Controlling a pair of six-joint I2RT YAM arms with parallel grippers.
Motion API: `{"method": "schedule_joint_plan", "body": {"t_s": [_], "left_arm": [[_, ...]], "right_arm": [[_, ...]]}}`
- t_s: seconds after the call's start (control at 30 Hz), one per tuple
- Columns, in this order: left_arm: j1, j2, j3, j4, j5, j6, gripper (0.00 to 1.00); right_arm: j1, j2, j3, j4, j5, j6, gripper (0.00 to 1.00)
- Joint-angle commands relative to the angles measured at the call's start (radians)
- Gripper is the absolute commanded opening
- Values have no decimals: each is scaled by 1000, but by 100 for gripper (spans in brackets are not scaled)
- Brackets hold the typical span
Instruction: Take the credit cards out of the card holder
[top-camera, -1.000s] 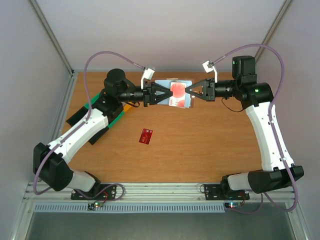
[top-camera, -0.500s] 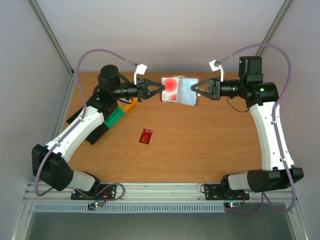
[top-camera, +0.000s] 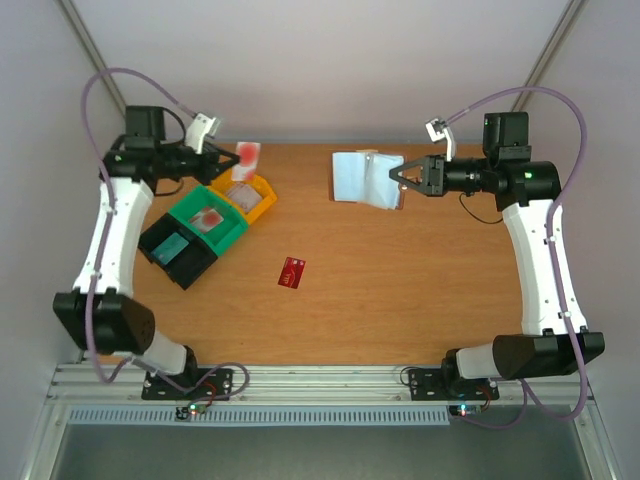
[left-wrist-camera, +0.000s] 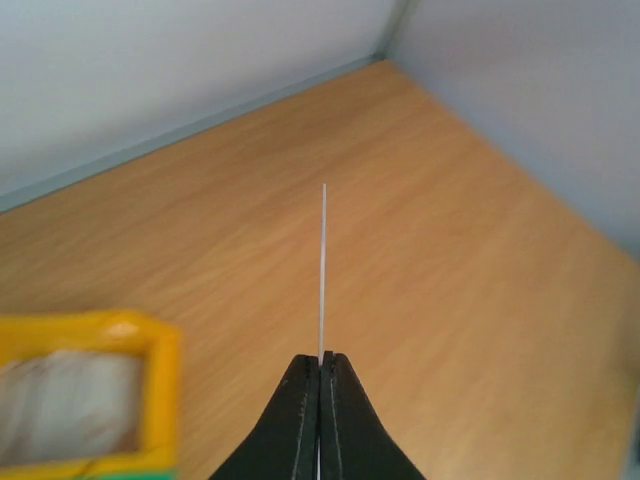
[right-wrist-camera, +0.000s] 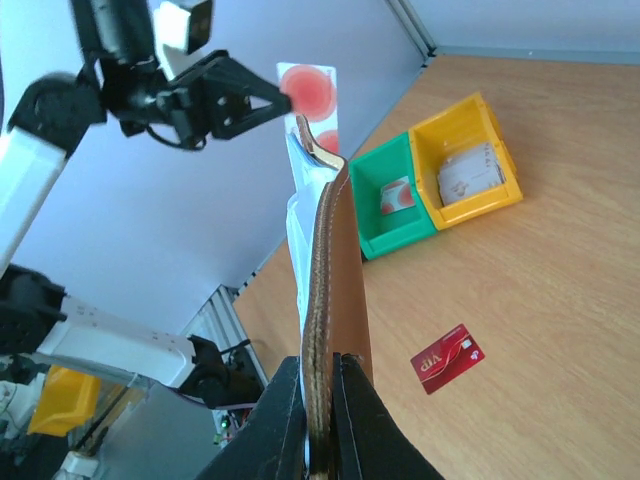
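left gripper (top-camera: 230, 158): clamped on credit card (top-camera: 247, 155) — your wrist view gives its edge only
right gripper (top-camera: 393, 181): pinching card holder (top-camera: 352, 177)

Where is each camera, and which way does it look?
Top external: high behind the arms, looking down at the table; both arms show.
Left wrist: on that arm, looking along the left end effector at its edge-on card.
Right wrist: on that arm, looking past the right end effector and card holder towards the left arm.
All three see the yellow bin.
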Motion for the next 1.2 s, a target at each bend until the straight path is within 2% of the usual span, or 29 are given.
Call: {"method": "schedule_joint_plan", "body": {"t_s": [0.0, 0.13, 0.23, 0.4, 0.63, 0.87, 1.17], "left_arm": [[122, 188, 195, -471, -267, 517, 0], [138, 360, 322, -584, -465, 660, 0], [140, 463, 409, -630, -557, 700, 0], [155, 617, 566, -733, -607, 702, 0], [156, 663, 482, -686, -642, 742, 0], [155, 792, 565, -690, -638, 705, 0], [156, 846, 556, -623, -676, 682, 0]], "right_arm": [[-5, -1, 24, -7, -23, -18, 1], [-5, -3, 26, -3, -34, -17, 1], [-5, -8, 25, -7, -40, -16, 1], [-5, -26, 17, -16, -32, -22, 1], [-5, -30, 20, -28, -27, -27, 1], [-5, -13, 32, -29, -35, -22, 1], [-5, -10, 36, -38, -41, -21, 1]]}}
